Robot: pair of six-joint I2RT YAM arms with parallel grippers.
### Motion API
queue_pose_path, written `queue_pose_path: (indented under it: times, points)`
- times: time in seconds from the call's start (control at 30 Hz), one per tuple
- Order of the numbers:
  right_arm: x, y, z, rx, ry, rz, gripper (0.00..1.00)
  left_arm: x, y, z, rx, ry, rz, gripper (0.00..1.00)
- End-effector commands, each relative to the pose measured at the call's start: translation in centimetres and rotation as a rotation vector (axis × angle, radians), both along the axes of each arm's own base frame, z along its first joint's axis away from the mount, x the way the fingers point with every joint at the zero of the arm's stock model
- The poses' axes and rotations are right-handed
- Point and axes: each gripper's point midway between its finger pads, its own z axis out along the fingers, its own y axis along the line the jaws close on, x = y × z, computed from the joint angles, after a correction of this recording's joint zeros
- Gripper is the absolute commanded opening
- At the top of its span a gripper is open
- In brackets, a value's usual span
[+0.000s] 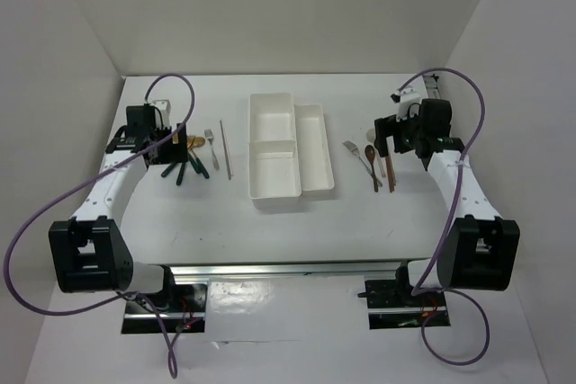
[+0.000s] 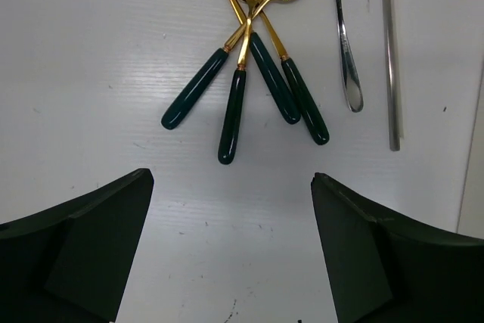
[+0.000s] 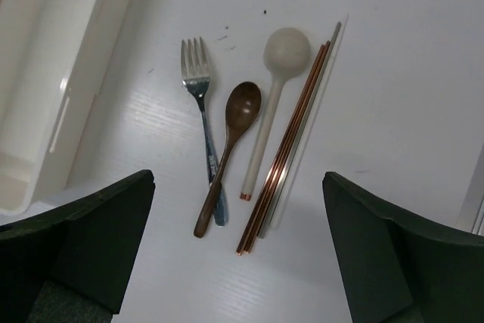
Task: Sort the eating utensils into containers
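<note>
Both white trays lie mid-table: the wide two-compartment tray [image 1: 273, 146] and the long narrow tray [image 1: 315, 146] beside it. My left gripper [image 1: 169, 150] is open and empty above several gold utensils with dark green handles [image 2: 232, 115]. A silver fork [image 2: 344, 43] and a silver chopstick [image 2: 390, 58] lie to their right. My right gripper [image 1: 389, 146] is open and empty over a second group: a silver fork [image 3: 200, 96], a brown wooden spoon [image 3: 234, 134], a white spoon [image 3: 276, 88] and copper chopsticks [image 3: 287, 149] with a pale chopstick alongside.
The narrow tray's outer wall [image 3: 53, 73] shows at the left of the right wrist view, close to the silver fork. White walls enclose the table on the left, back and right. The arms' bases and cables sit at the near edge.
</note>
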Motion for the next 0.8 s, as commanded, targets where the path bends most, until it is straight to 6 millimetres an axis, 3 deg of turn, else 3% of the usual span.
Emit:
queue_pose_path:
  times: [0.0, 0.07, 0.1, 0.17, 0.23, 0.37, 0.43, 0.47, 0.57, 0.7, 0.77]
  points:
    - [-1.5, 0.3, -2.8, -0.033, 0.097, 0.065, 1.00, -0.3, -0.7, 2.0, -0.034, -0.057, -0.004, 1.00]
    - [-1.4, 0.7, -1.5, -0.030, 0.060, 0.089, 1.00, -0.9, -2.1, 3.5, -0.045, -0.107, -0.125, 1.00]
    - [-2.2, 1.0, -2.0, -0.017, 0.068, 0.103, 1.00, -1.3, -2.9, 4.1, -0.052, -0.132, -0.196, 1.00]
    - [-2.9, 2.3, -1.1, 0.008, 0.025, 0.175, 1.00, -2.5, -4.5, 6.1, -0.057, -0.210, -0.321, 1.00]
    - [-3.3, 3.1, -1.4, 0.029, 0.032, 0.207, 0.88, -3.0, -4.9, 6.5, -0.070, -0.240, -0.335, 1.00]
    - [-3.5, 4.1, -3.7, 0.110, 0.159, 0.216, 0.71, -3.8, -3.9, 5.2, -0.050, -0.180, -0.274, 1.00]
    - [-3.0, 4.3, -4.1, 0.135, 0.180, 0.211, 0.67, -4.2, -3.1, 3.9, -0.016, -0.146, -0.246, 1.00]
    - [-3.2, 4.3, -5.3, 0.154, 0.228, 0.197, 0.67, -4.5, -3.0, 3.8, -0.008, -0.147, -0.238, 1.00]
    - [-2.4, 4.0, -5.9, 0.168, 0.247, 0.151, 0.63, -4.9, -2.6, 3.4, 0.015, -0.149, -0.230, 1.00]
    - [-2.6, 3.6, -8.0, 0.176, 0.297, 0.091, 0.48, -5.2, -2.0, 3.5, 0.033, -0.144, -0.198, 1.00]
    - [-2.1, 3.1, -8.6, 0.166, 0.300, 0.062, 0.35, -5.4, -1.5, 3.3, 0.052, -0.130, -0.177, 1.00]
